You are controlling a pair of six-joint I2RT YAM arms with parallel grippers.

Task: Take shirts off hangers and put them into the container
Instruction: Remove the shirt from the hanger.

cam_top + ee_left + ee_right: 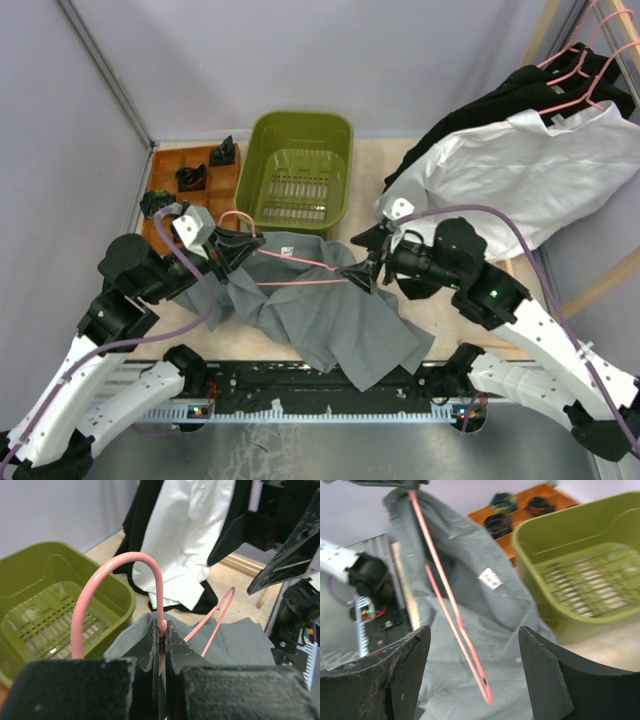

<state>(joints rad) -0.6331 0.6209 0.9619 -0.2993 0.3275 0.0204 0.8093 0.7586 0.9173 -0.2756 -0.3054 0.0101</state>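
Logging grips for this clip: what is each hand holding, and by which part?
Left hand clamps the thin pink wire hanger at the neck just below its hook. Right hand is open, holding nothing.

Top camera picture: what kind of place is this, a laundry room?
Probably a robot practice booth, not a home. Plain grey walls box in one table, the left arm and right arm are bolted at its near edge, and shirts hang from a wooden rack.

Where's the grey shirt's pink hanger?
The hanger is central in the top view, against the grey shirt, near the green tub, hook pinched by the left gripper.
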